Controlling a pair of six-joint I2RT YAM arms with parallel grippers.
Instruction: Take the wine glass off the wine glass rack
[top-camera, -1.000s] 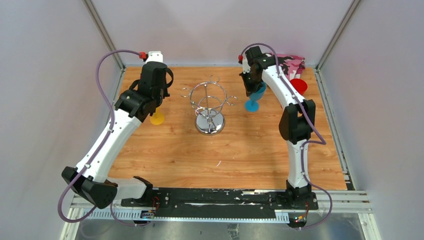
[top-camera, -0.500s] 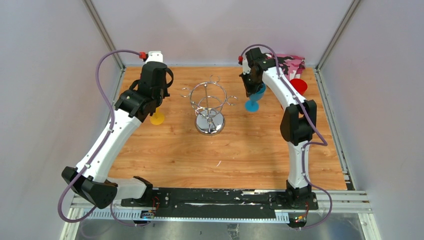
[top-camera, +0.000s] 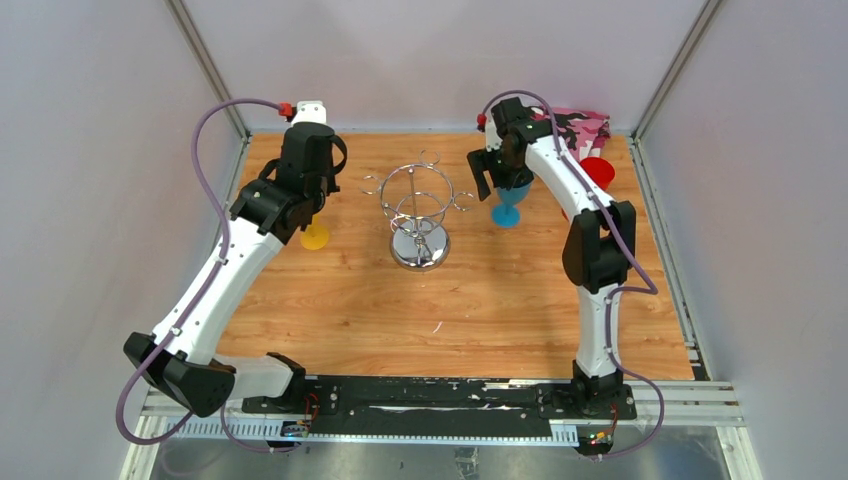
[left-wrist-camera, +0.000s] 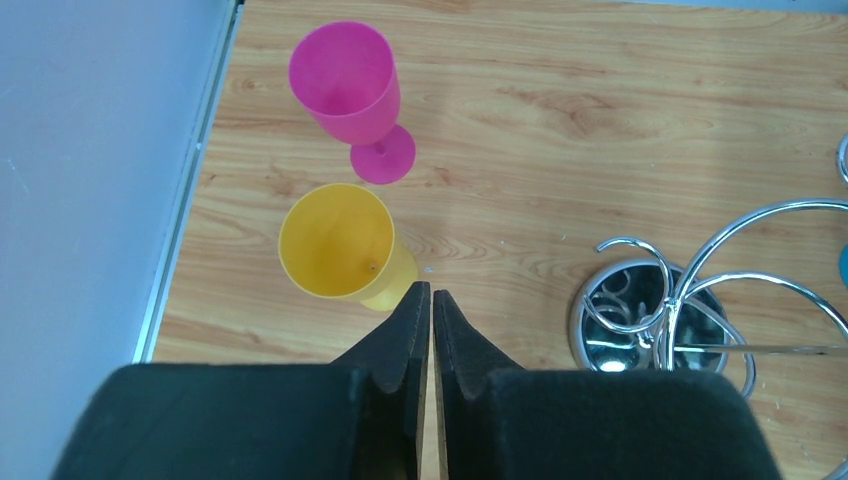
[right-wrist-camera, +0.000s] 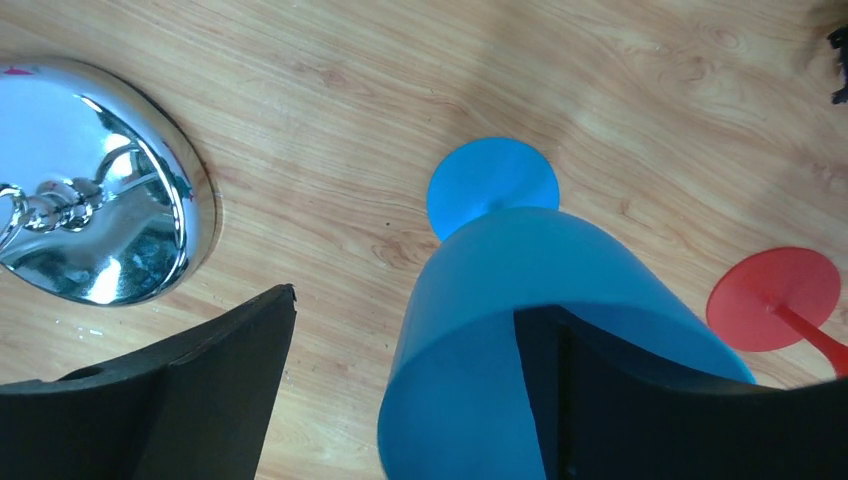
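- Blue wine glass (right-wrist-camera: 500, 300): off the rack, upright on its round foot on the wooden table (top-camera: 400, 300), toward the far right corner.
- Wine glass rack (top-camera: 418, 215): upright near the middle of the table, a little toward the far edge, with its mirrored base flat on the wood. Sits left of the blue glass and apart from it.
- Right gripper (right-wrist-camera: 400, 305): jaws spread wide around the blue glass's bowl, gripping nothing. One finger (right-wrist-camera: 200, 380) stands clear on the rack side. The other looks to be inside the bowl or just behind its rim, hard to say which from the wrist view.
- Red wine glass (right-wrist-camera: 775, 295): foot and stem showing just beside the blue glass, on the side toward the right edge.
- Pink and black patterned cloth (top-camera: 585, 125): bunched in the far right corner.
- Left gripper (left-wrist-camera: 431, 300): fingers pressed together with nothing between them, above the wood near the left edge.
- Yellow wine glass (left-wrist-camera: 338, 240): upright, mouth up, just beyond the left fingertips.
- Pink wine glass (left-wrist-camera: 350, 80): upright beside the yellow one, nearer the far left corner.
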